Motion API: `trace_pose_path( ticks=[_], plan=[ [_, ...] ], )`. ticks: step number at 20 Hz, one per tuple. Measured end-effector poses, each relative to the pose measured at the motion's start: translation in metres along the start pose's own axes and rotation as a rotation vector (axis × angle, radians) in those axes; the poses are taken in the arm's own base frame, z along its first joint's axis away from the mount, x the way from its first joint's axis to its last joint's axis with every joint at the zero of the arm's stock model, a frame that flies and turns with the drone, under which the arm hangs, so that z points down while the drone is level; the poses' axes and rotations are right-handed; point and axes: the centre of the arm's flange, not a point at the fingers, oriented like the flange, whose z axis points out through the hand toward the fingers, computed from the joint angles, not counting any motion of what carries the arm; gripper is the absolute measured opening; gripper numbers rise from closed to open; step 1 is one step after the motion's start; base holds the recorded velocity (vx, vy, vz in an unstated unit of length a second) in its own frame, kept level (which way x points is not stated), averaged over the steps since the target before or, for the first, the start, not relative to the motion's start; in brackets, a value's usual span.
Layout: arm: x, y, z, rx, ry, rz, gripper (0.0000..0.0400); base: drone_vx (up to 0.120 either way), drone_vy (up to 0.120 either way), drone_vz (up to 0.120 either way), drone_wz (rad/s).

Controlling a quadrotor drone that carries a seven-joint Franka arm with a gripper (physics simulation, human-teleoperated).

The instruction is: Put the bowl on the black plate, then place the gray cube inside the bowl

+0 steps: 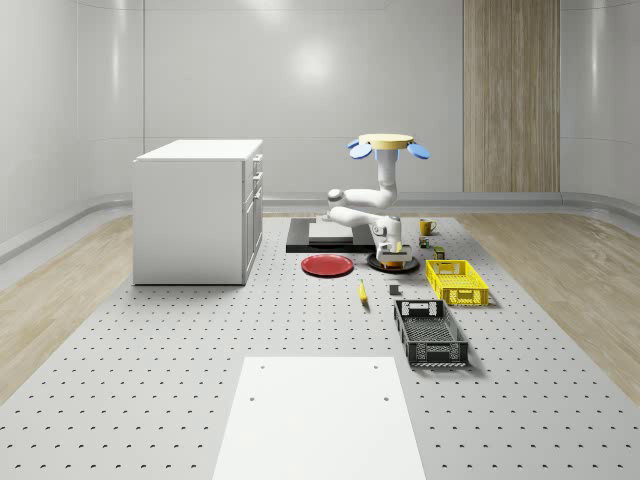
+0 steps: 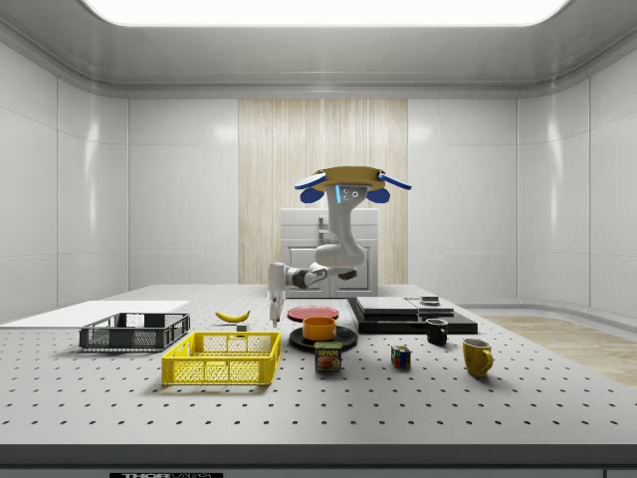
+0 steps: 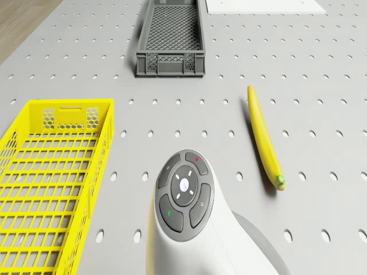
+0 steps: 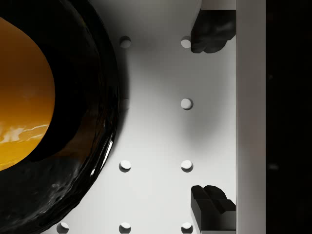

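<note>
The can near the front of the bench carries a label reading "SPAM"; "THORLABS" can be read on the front of the bench.

The drone hovers over the bench, above the black plate, with its arm bent down to the tool. The tool hangs low over the bench with its two dark fingertips spread wide apart and nothing between them; bare perforated bench surface lies in the gap. Just beside the tool sits the black plate, and the orange bowl rests on it. In the wrist view the plate's glossy rim lies next to the open fingers, with the bowl beyond it.

A small dark gray cube lies on the bench near the tool, on the side away from the plate, close to the yellow basket.

Counted: one red plate, one black plate, one bowl, two crates, namely the yellow basket and a dark gray crate, one banana, one can, one colored puzzle cube, and two mugs, one black and one yellow. A white cabinet stands well away from the tool.
</note>
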Motion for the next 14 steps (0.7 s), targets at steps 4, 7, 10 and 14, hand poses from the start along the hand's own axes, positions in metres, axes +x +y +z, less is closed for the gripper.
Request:
trace_pose_path(
  ticks=[4, 7, 10, 14],
  plan=[
    [0.0, 0.0, 0.0, 0.0, 0.0, 0.0, 0.04, 0.12, 0.0, -0.05, 0.0],
    [0.0, 0.0, 0.0, 0.0, 0.0, 0.0, 0.04, 0.12, -0.12, 0.0, 0.0],
    [0.0, 0.0, 0.0, 0.0, 0.0, 0.0, 0.04, 0.12, -0.04, 0.0, 0.0],
    [0.0, 0.0, 0.0, 0.0, 0.0, 0.0, 0.04, 0.12, 0.0, 0.0, 0.0]
  ],
)
